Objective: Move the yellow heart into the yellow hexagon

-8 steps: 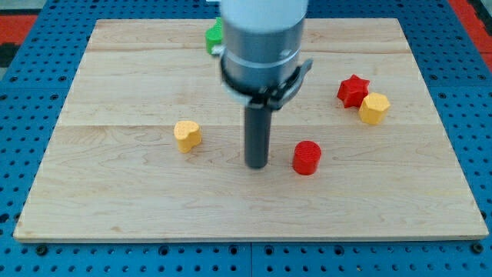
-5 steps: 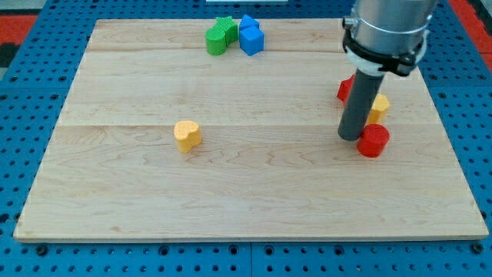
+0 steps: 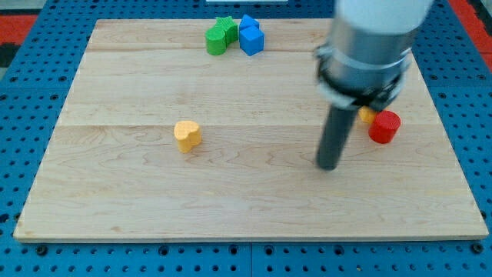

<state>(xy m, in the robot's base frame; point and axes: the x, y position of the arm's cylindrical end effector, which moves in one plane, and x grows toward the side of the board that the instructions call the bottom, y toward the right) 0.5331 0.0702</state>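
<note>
The yellow heart [image 3: 187, 135] lies on the wooden board [image 3: 154, 200] left of centre. The yellow hexagon [image 3: 366, 115] is at the view's right, mostly hidden behind the arm, with only a small yellow part showing. A red cylinder [image 3: 384, 126] sits touching its right side. My tip [image 3: 328, 165] is moving low over the board well to the right of the heart and below-left of the hexagon and red cylinder, touching no block. The red star is hidden behind the arm.
A green block [image 3: 221, 35] and a blue block [image 3: 250, 35] sit together at the view's top edge of the board. A blue pegboard [image 3: 23, 115] surrounds the board.
The tip first swept right, pushing the red cylinder from the board's middle up against the yellow hexagon. It has now pulled back left and down. The yellow heart has not moved.
</note>
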